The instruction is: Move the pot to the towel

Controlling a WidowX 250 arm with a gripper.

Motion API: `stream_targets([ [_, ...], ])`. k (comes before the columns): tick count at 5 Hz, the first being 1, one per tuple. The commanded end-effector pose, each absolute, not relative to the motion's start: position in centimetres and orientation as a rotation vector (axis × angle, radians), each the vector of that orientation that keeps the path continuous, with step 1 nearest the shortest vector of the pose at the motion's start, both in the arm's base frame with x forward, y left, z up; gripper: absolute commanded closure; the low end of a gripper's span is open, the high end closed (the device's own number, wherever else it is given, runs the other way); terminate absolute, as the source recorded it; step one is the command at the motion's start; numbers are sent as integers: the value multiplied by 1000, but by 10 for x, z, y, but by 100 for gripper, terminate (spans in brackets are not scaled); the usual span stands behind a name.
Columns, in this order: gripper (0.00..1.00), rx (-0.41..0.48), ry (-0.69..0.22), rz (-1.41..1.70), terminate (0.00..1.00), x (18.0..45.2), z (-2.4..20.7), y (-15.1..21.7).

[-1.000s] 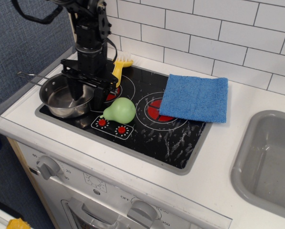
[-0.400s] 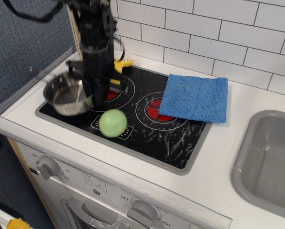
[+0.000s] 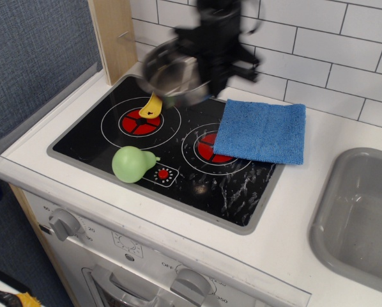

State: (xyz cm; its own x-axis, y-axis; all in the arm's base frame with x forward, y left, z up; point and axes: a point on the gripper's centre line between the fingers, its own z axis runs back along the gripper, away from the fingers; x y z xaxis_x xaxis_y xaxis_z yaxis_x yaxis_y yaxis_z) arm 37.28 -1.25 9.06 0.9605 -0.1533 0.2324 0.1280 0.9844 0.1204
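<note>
The shiny steel pot (image 3: pixel 173 75) hangs in the air over the back of the black stovetop (image 3: pixel 178 173), blurred by motion and tilted. My gripper (image 3: pixel 211 78) is shut on the pot's right rim and holds it up. The blue towel (image 3: pixel 262 130) lies flat over the right burner, just right of and below the pot. The pot's handle is not clear in the blur.
A green pear-shaped toy (image 3: pixel 131 164) lies at the stove's front left by the red knob marks. A yellow brush (image 3: pixel 151 105) lies on the left burner under the pot. A grey sink (image 3: pixel 362 211) is at the right. A tiled wall stands behind.
The gripper has lifted the pot off the left burner and carried it right and back toward the towel. The green toy rolled and now rests further left. The yellow brush is now mostly hidden by the pot.
</note>
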Motion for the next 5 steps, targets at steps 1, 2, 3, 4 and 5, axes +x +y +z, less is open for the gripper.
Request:
stream_targets([
  [1, 100, 107, -210, -231, 0, 388, 84, -101],
  [2, 100, 115, -157, -214, 0, 382, 70, -112],
  [3, 100, 129, -125, -180, 0, 378, 62, -110],
  [4, 100, 147, -110, -147, 0, 377, 58, -100],
  [5, 100, 164, -90, -123, 0, 378, 52, -92],
])
